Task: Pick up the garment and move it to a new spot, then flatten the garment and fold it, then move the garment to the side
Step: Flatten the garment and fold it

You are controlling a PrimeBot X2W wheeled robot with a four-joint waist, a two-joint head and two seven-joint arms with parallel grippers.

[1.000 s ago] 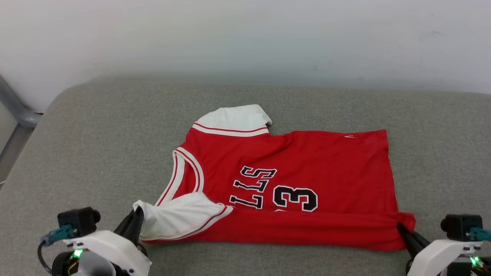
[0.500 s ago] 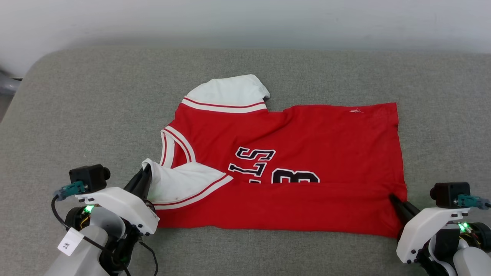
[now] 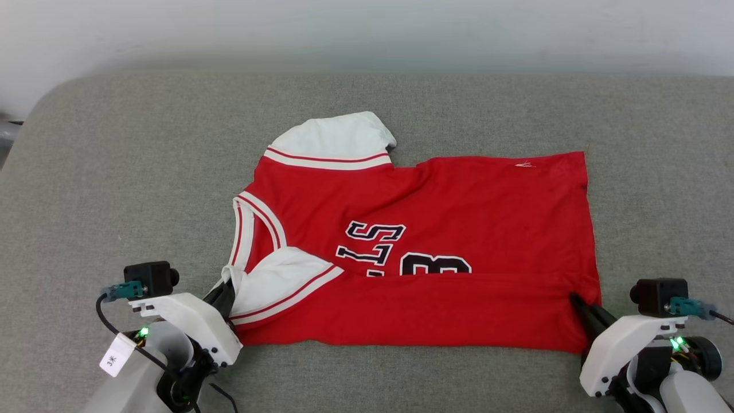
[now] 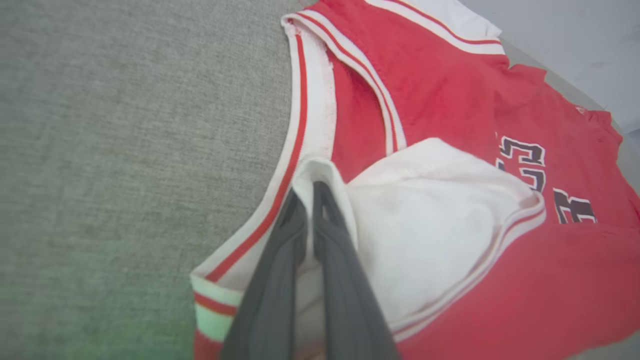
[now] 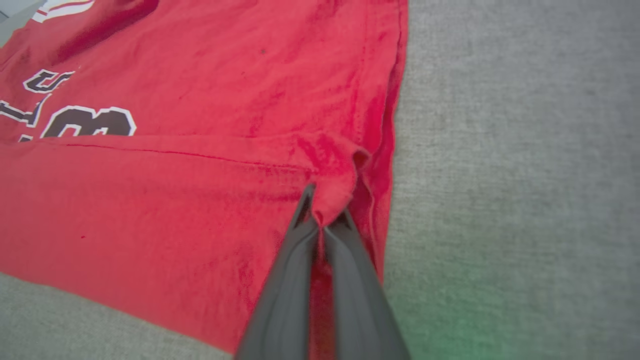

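red jersey (image 3: 459,201) near edge folded over; left gripper (image 3: 227,290) fingers pinch its sleeve (image 3: 275,281), right gripper (image 3: 575,299) fingers its hem; more folds, side move remain.

Garment (image 3: 459,218) spread flat mid-cushion (image 3: 114,172), neck leftward, hem rightward. Near edge doubled back onto the garment's front. At the garment's near left corner, left gripper (image 3: 226,291): clamps the folded-in sleeve (image 3: 275,281). At its near right corner, right gripper (image 3: 575,298): pinches the hem. Behind the garment, wall (image 3: 367,28).
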